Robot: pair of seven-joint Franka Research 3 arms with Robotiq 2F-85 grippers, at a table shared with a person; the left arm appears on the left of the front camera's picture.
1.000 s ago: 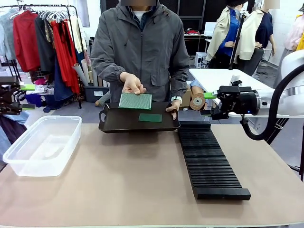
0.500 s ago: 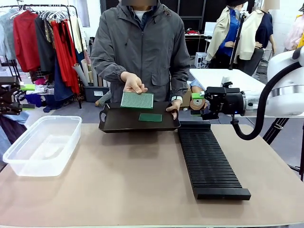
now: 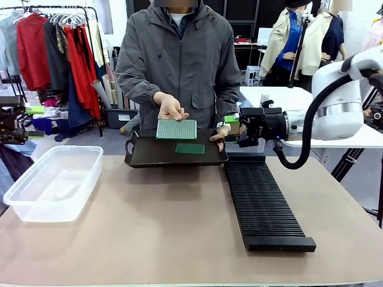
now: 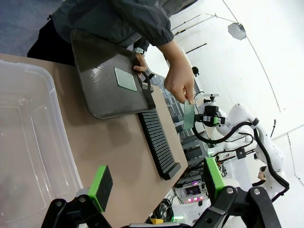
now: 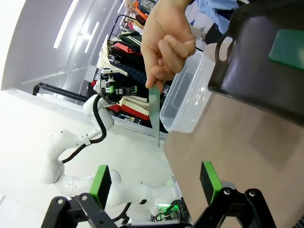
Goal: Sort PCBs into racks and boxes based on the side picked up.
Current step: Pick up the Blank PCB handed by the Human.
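pcb in the person's hand hangs over the black tray, edge-on straight ahead of the nearer right gripper, its jaws wide and empty.

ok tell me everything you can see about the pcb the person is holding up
The PCB is a thin, flat, light green rectangle with a fine dotted grid on the face toward the front camera. The person's hand pinches its top edge, so it hangs roughly upright above the black tray; nothing else touches it. The right wrist view shows it edge-on, a thin sliver. The right gripper points at it, jaws open, still apart from it.
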